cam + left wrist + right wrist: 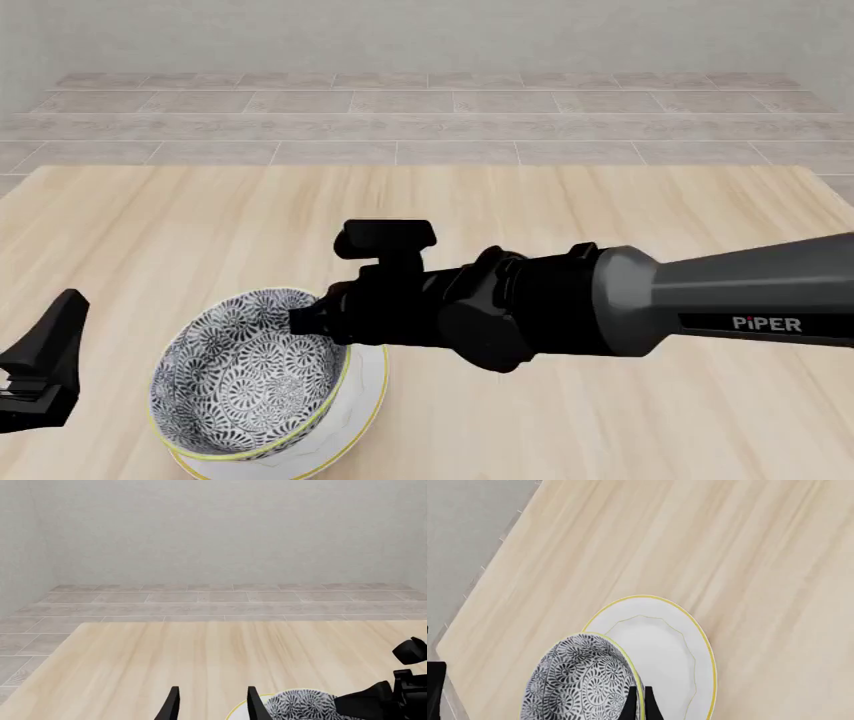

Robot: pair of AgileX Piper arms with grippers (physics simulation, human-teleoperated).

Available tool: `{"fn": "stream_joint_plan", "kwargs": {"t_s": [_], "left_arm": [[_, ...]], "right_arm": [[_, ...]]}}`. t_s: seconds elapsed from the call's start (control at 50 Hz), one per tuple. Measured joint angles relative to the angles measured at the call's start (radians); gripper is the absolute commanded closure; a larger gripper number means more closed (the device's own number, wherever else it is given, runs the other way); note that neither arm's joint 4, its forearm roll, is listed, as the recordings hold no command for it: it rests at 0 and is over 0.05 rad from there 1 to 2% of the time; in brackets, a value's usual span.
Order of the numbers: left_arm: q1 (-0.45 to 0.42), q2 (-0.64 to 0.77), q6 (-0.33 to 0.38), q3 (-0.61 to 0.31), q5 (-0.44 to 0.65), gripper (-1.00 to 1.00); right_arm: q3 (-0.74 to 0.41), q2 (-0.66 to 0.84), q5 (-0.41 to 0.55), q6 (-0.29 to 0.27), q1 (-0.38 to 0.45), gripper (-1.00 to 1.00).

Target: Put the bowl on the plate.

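The right hand [640, 703] is clamped on the rim of the bowl [582, 680], its two thin black fingers pinched close together with the bowl's wall between them. Gripping at the rim lets the arm carry the deep bowl without reaching under it, and that probably explains why the bowl hangs tilted, its patterned inside turned partly toward the front camera. The bowl sits over the left part of the plate [657, 645], which lies flat on the tabletop [747, 555]; whether the bowl's base already touches the plate I cannot tell. I judge the placement nearly done, with the bowl yet to be levelled, centred and released.

The left hand [210, 704] stands with its fingers apart and holds nothing, parked near the dishes at the front view's lower left, seemingly kept out of the way.

The right wrist view alone shows the pinch on the rim and most of the plate's white face with its scalloped inner line, so it makes clear that the bowl is off-centre. In the front view the right arm [561, 310] hides the grip, but the bowl's tilt and the sliver of plate under it show best there. The left wrist view adds the parted left fingers and catches only a slice of the bowl.
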Motion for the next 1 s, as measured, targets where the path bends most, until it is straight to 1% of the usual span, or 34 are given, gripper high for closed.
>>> {"fn": "stream_joint_plan", "kwargs": {"t_s": [0.16, 0.62, 1.0], "left_arm": [[-0.001, 0.010, 0.001, 0.001, -0.010, -1.00], [-0.002, 0.037, 0.000, 0.004, -0.037, -1.00], [-0.002, 0.042, -0.001, 0.004, -0.043, -1.00]], "right_arm": [[-0.005, 0.021, -0.016, 0.003, -0.009, 1.00], [-0.019, 0.042, -0.021, -0.019, -0.034, 1.00], [-0.016, 0.066, -0.035, -0.014, -0.037, 1.00]]}}
